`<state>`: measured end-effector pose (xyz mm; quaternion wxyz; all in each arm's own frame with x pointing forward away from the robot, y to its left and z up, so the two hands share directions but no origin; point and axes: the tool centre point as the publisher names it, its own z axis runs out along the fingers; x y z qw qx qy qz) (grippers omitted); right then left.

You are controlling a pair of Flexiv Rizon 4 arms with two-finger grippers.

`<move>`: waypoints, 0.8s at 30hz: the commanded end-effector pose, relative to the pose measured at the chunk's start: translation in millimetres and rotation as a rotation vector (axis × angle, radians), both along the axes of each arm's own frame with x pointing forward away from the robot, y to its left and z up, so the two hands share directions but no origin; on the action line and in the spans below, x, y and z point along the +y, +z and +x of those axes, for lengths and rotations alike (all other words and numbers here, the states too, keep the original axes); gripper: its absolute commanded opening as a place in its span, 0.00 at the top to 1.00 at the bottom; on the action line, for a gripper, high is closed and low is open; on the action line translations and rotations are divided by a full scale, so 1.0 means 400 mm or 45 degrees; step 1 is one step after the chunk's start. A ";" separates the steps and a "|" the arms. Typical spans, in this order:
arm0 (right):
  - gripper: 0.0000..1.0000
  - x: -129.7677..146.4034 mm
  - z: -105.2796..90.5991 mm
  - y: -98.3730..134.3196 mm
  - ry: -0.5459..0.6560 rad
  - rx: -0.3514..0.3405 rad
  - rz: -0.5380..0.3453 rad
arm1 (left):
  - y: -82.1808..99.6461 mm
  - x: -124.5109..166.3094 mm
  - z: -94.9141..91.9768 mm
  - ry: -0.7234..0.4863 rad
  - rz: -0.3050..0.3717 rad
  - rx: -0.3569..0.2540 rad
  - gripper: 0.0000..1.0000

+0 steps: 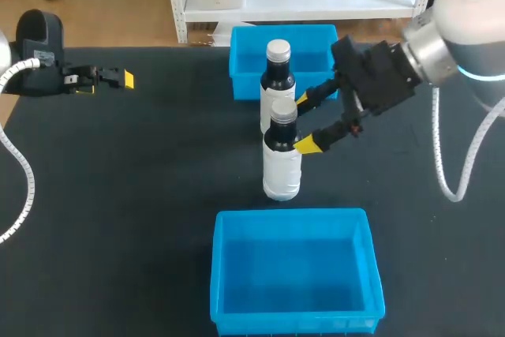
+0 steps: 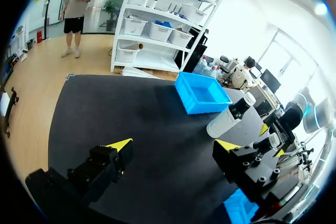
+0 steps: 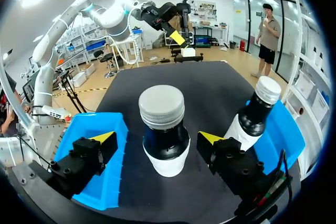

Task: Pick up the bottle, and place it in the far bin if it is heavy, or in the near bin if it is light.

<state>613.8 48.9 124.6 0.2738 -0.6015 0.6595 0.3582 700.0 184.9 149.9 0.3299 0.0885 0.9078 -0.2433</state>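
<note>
Two white bottles with dark necks and grey caps stand mid-table between two blue bins. The near bottle [image 1: 282, 159] [image 3: 164, 129] sits between the fingers of my right gripper [image 1: 308, 122] [image 3: 157, 137], which is open; its yellow tips flank the dark neck with a gap on each side. The far bottle [image 1: 277, 76] [image 3: 256, 114] [image 2: 231, 117] stands just outside one right finger, in front of the far bin [image 1: 319, 45] [image 2: 202, 94]. The near bin [image 1: 296, 274] [image 3: 97, 129] is empty. My left gripper [image 1: 122, 79] [image 2: 173, 145] hangs open and empty over the table's far left.
The black tabletop [image 1: 142, 195] stretches bare to the left of the bottles and bins. My right arm's white cable [image 1: 446, 171] hangs over the table's right side.
</note>
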 end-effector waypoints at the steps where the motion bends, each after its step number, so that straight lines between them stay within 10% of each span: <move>1: 0.00 0.030 0.013 -0.017 0.011 0.010 0.010 | 0.000 0.000 0.000 0.000 0.000 0.000 0.00; 24: 0.00 0.075 0.042 -0.024 0.007 0.000 0.082 | 0.000 0.000 0.000 0.000 0.000 0.000 0.00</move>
